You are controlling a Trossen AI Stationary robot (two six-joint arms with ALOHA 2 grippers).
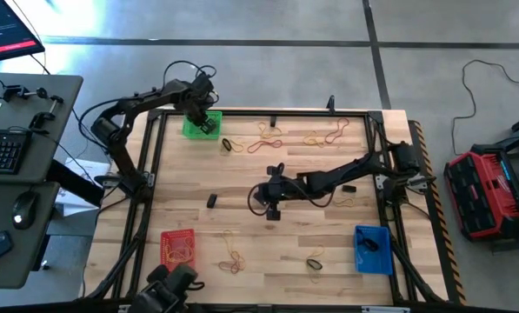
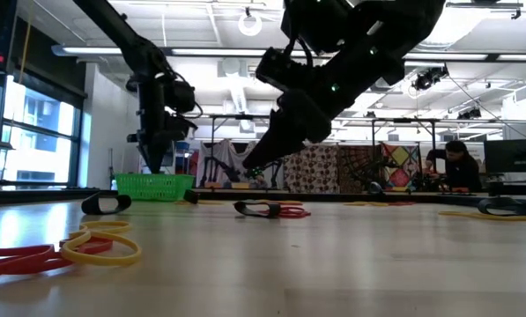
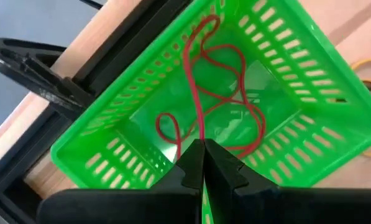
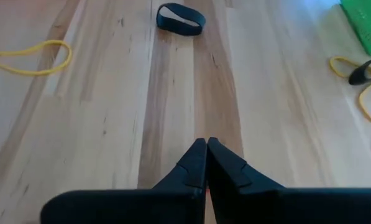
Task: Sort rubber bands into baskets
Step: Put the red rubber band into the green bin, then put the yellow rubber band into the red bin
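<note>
My left gripper [image 1: 203, 116] [image 3: 202, 148] is over the green basket [image 1: 189, 130] [image 3: 297, 56] at the table's far left, shut on a red rubber band [image 3: 217, 68] that reaches down into the basket. My right gripper [image 1: 256, 196] [image 4: 206, 144] is shut above the middle of the table and points toward the left edge; nothing shows at its tips. A black band [image 4: 181, 18] lies on the wood ahead of it. Loose red, yellow and black bands [image 1: 268, 139] lie along the far side. The red basket [image 1: 177, 246] and the blue basket [image 1: 372, 248] stand near the front edge. My left gripper pinches one strand of the red rubber band [image 3: 200, 132] between its two fingertips. The fingers come from above and point down into the green basket. The band hangs slack below them, and its loops lie on the basket's floor and run up toward a far corner.
Several yellow bands [image 1: 233, 259] lie near the front between the red and blue baskets. Red and yellow bands [image 2: 86, 248] lie close to the low camera. A dark frame [image 1: 155, 148] runs round the table top. A desk with a keyboard [image 1: 3, 149] stands to the left.
</note>
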